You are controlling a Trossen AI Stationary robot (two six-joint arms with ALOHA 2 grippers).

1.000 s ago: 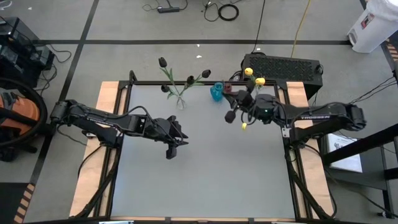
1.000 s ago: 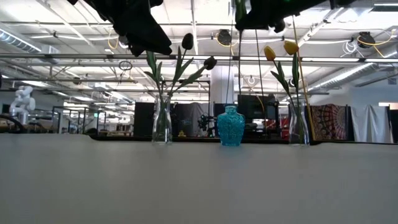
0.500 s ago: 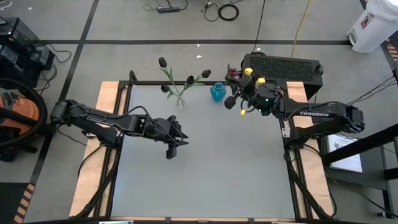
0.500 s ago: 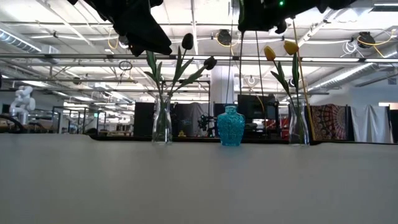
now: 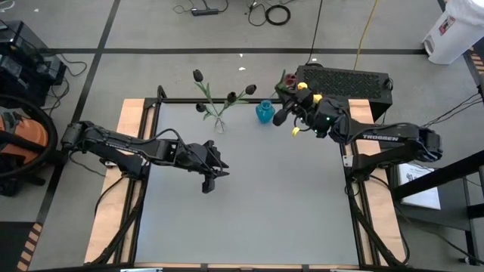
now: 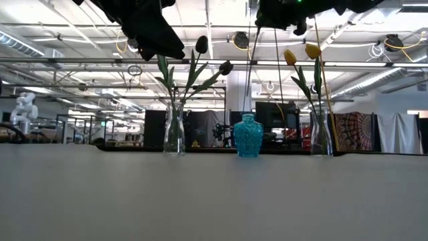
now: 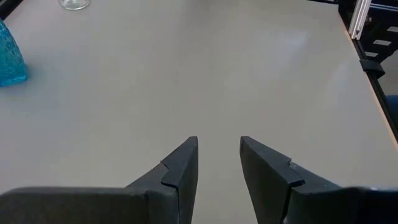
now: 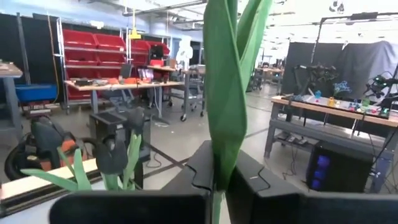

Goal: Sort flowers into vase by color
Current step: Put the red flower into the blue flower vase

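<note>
Grey table (image 5: 249, 196), workshop room behind. Right gripper (image 8: 219, 171) clamps flower (image 8: 227, 93), bud unseen. Left gripper (image 7: 217, 163) narrowly open, empty.

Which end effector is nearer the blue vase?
The right. The right end effector holds a flower just beside the blue vase at the table's far edge; the left end effector hovers over mid-table, well short of it.

Three vases along table (image 5: 249, 196) far edge: left vase (image 6: 174, 130), middle vase (image 6: 248, 136), right vase (image 6: 320, 132).
</note>
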